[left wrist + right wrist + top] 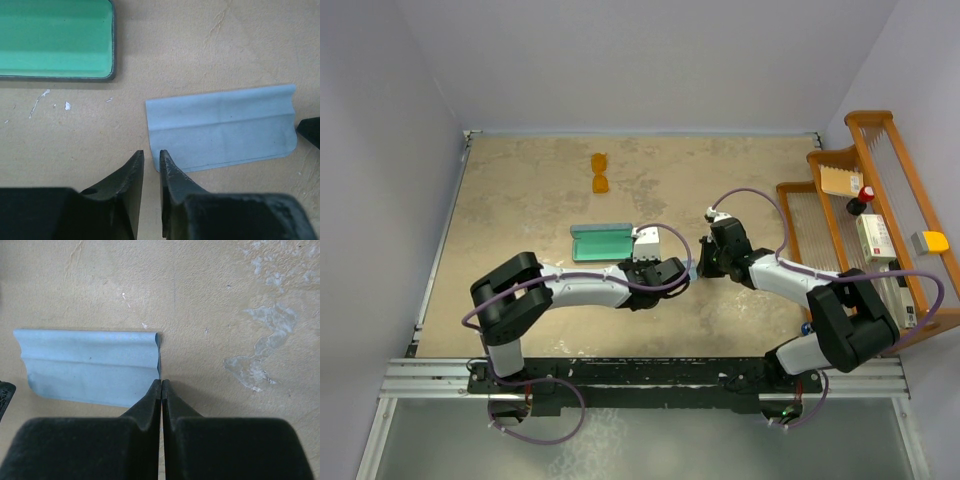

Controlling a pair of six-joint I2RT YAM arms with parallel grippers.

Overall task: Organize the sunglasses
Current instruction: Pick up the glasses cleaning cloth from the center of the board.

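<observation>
Far back on the bench [520, 200], the sunglasses [601, 172] are seen with open room around. A blue cloth [220, 127] is shown plainly only in the wrist views. The left gripper [151, 157] jaws are narrowly apart at one edge, and the right gripper [161, 382] jaws are pressed together at the other.

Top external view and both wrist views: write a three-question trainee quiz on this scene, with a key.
1. True or false: the small orange-lensed sunglasses lie outside the open rectangular grey-blue case with green lining.
2. Pick one: what lies on the table between the left claw and the right claw?
A. a pale blue folded cloth
B. a second pair of glasses
C. a red bottle
3. Fill in: in the right wrist view, the right claw's fingers are ____ (open or shut).

Key: 1 true; 2 A; 3 shut.
</observation>
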